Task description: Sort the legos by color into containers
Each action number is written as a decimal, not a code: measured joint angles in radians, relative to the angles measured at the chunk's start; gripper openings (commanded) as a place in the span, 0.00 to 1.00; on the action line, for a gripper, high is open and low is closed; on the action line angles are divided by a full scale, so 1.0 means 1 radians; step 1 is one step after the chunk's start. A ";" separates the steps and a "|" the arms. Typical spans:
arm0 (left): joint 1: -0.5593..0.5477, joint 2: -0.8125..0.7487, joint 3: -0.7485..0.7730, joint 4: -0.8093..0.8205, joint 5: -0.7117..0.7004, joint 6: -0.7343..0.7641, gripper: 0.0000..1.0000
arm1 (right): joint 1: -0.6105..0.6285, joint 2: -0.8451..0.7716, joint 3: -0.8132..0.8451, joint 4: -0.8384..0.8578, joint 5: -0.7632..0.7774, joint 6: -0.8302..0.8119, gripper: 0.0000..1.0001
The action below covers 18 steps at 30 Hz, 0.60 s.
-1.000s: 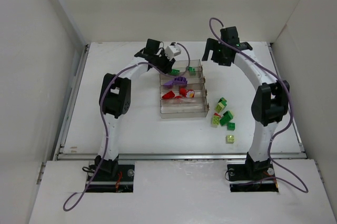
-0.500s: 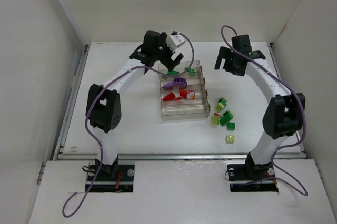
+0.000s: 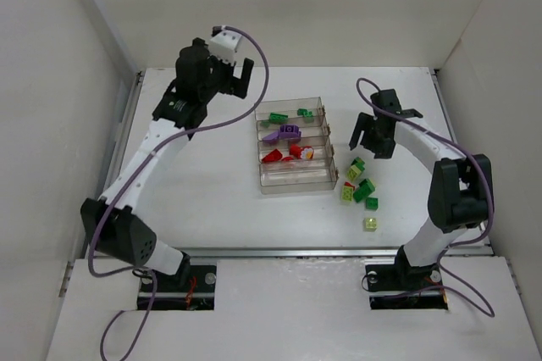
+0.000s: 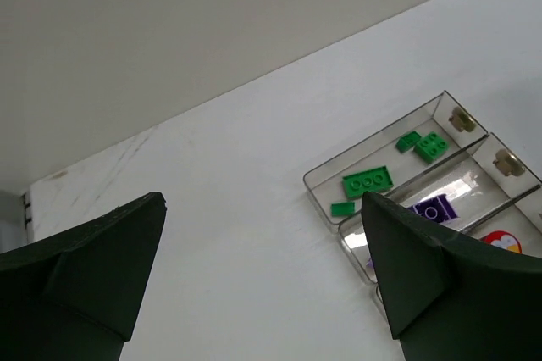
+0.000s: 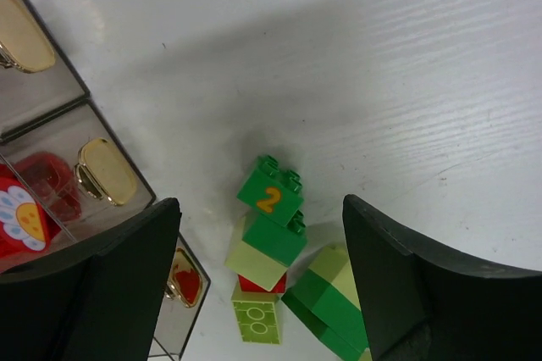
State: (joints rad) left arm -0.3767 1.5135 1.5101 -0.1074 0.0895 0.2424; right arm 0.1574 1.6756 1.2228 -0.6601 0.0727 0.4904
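At mid-tabletop, overhead view: the clear tray [image 3: 259,158] lies with four parallel compartments. The farthest row holds the green legos [image 3: 277,116], the next the purple legos [image 3: 284,131], the third the red legos [image 3: 284,153]. The row nearest the arms looks unfilled and is judged to be reserved for lime. The unsorted pile [image 3: 359,183] lies between the tray and the right edge. One lime brick [image 3: 370,224] sits apart from it, toward the near edge. The left gripper [image 3: 229,81] hangs high toward the far-left corner, well apart from the tray, judged parked there to leave the other arm room. The right gripper [image 3: 373,136] hovers over the far end of the pile.

Left wrist view: the left gripper [image 4: 262,234] has its fingers spread wide with nothing between them. Beyond them are bare tabletop [image 4: 212,208] and the tray's far row with its green pieces.

Right wrist view: the right gripper [image 5: 261,208] stands with its jaws apart and empty, framing the numbered brick [image 5: 271,196], dark green and marked "2". That brick touches a green-and-lime pair [image 5: 267,247]. A red piece [image 5: 258,283] lies just beside the pair. How high the gripper stands above the table cannot be told.

Judgement: the gripper is lined up to pick the numbered brick for the farthest row. The tight neighbours may be nudged or carried along.
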 measured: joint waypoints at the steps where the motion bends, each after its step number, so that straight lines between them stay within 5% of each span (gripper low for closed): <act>1: 0.006 -0.040 -0.024 -0.004 -0.025 -0.012 1.00 | 0.000 0.000 -0.006 0.006 -0.008 -0.006 0.82; 8: 0.012 -0.267 -0.244 -0.023 -0.111 -0.062 1.00 | -0.001 0.050 -0.016 0.041 -0.064 -0.048 0.82; 18: -0.007 -0.359 -0.435 0.000 -0.142 -0.068 1.00 | 0.003 0.104 -0.016 0.041 -0.078 -0.037 0.84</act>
State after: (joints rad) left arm -0.3836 1.1545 1.0756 -0.1078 -0.0525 0.1741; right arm 0.1604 1.7798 1.2064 -0.6189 -0.0055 0.4530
